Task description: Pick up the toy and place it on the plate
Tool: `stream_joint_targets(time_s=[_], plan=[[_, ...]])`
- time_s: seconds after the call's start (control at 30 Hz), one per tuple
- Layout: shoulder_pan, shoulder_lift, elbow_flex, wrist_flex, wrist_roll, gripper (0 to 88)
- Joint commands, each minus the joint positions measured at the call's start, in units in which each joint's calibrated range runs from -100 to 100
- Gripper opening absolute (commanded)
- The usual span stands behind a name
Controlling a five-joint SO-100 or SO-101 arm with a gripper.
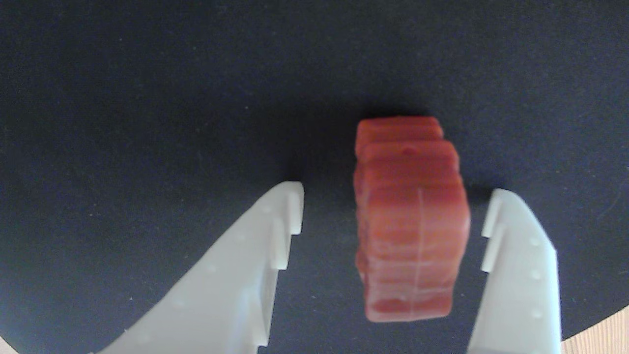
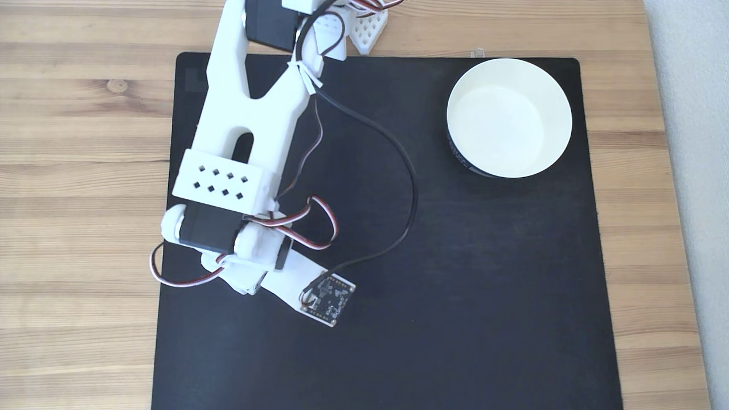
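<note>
Reddish-brown toy (image 1: 410,221), white claw (image 1: 393,216), white plate (image 2: 509,117) with dark band, black mat (image 2: 455,285), pale wood-grain table (image 2: 80,142)

Matt black mat (image 2: 484,285) on grained wood table (image 2: 80,142); smooth white plastic fingers (image 1: 521,275).

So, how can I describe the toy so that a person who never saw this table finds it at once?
Look at the black mat that covers the wooden table. In the wrist view, the toy lies on it between the two white fingers of the open tool. It is a small reddish-brown block with ridges, the only coloured thing there.
</note>
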Motion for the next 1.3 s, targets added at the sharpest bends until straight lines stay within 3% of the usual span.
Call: stream_joint_targets(time_s=[0.0,0.5,0.63,0.97,1.27], plan=[[0.6,0.3,-1.1,-0.7,0.2,16.6],[-0.1,-0.6,-1.1,-2.3,0.3,14.7],[-0.2,-0.4,-2.3,-2.3,0.2,1.8],[-0.6,-0.8,-2.6,-1.9,0.2,2.5],[-8.7,-15.2,-2.6,-1.6,-0.3,2.5]])
